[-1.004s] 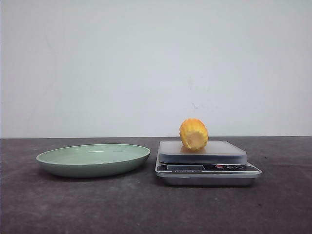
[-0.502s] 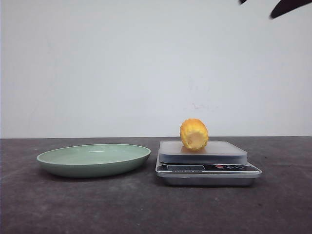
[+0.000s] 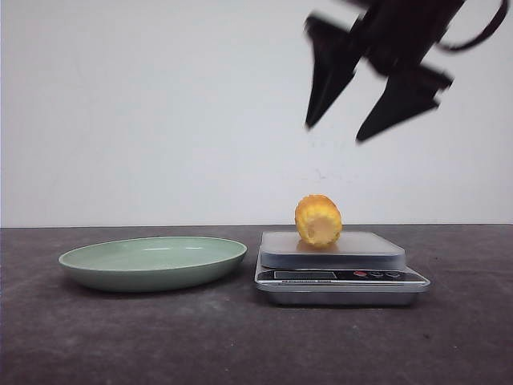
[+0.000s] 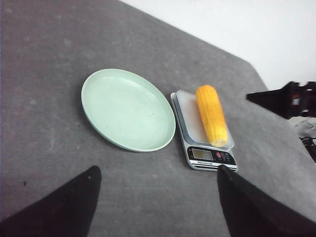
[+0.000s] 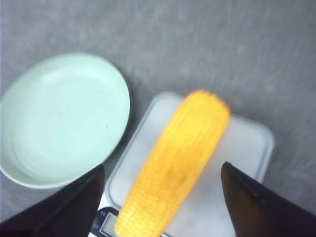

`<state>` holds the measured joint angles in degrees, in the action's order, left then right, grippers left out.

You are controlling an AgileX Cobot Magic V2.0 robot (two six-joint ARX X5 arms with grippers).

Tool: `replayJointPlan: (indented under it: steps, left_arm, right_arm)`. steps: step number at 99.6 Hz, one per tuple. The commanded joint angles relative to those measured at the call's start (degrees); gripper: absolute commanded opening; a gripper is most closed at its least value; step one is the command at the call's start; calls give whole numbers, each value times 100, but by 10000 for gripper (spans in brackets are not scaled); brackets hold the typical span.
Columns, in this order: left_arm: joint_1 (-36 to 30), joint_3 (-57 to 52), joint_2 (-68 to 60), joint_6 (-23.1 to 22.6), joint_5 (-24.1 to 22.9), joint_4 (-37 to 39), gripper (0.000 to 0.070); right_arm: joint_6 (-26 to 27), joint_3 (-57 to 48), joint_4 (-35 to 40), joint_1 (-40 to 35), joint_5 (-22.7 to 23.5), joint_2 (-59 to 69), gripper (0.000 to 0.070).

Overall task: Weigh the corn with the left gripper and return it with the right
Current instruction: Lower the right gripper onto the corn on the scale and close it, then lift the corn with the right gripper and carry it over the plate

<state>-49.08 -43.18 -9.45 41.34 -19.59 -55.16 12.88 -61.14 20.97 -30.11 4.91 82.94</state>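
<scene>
Corn (image 3: 318, 220) lies on scale (image 3: 341, 277); wrist views show its full length, front only its end; both grippers (image 3: 370, 100) (image 4: 155, 202) spread, empty.

Pale green plate (image 3: 152, 262) on dark grey table (image 3: 120, 337), left of scale, just beside it w/ a narrow gap; shallow, round, nothing in it; silver kitchen scale (image 3: 341, 277) w/ grey platform, display & small buttons on its front edge; plain white wall (image 3: 160, 104) behind.
</scene>
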Motion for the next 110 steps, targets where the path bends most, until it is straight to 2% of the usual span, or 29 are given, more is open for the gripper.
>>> replayJointPlan:
  steps: [1, 27, 35, 40, 50, 52, 53, 65, 76, 110]
  left_arm:
    - [-37, -63, 4, -87, -9, 72, 424]
    - [-37, -63, 7, -297, -33, -146, 424]
    - [-37, -63, 7, -321, -63, -251, 424]
    - [-37, -63, 7, -328, -94, -304, 424]
    - [-37, -63, 7, -339, -94, -369, 424]
    - [-37, -63, 7, -343, -94, -374, 424]
    - [-37, -63, 7, -345, -94, -374, 424]
    - [-37, -63, 7, -361, -92, -363, 424]
    - [-37, -63, 7, -363, -74, -363, 424]
    - [-37, -63, 7, -450, -81, -310, 424]
  right_arm:
    - [170, -85, -85, -109, -140, 319, 519]
    - [472, -85, -328, -369, -247, 975, 532]
    - [599, -85, -413, -428, -256, 1110, 502]
    - [643, -85, -417, -455, -295, 1165, 409]
    - [667, -85, -428, -555, -564, 1213, 69]
    - [667, -85, -448, -586, -647, 1213, 8]
    - [664, -85, -463, -603, -684, 1211, 0]
    - [662, -87, -621, -754, -1119, 1088, 0]
    - [636, -109, -638, -883, -1252, 817, 0]
    - [570, -741, -787, -1751, -1270, -295, 0]
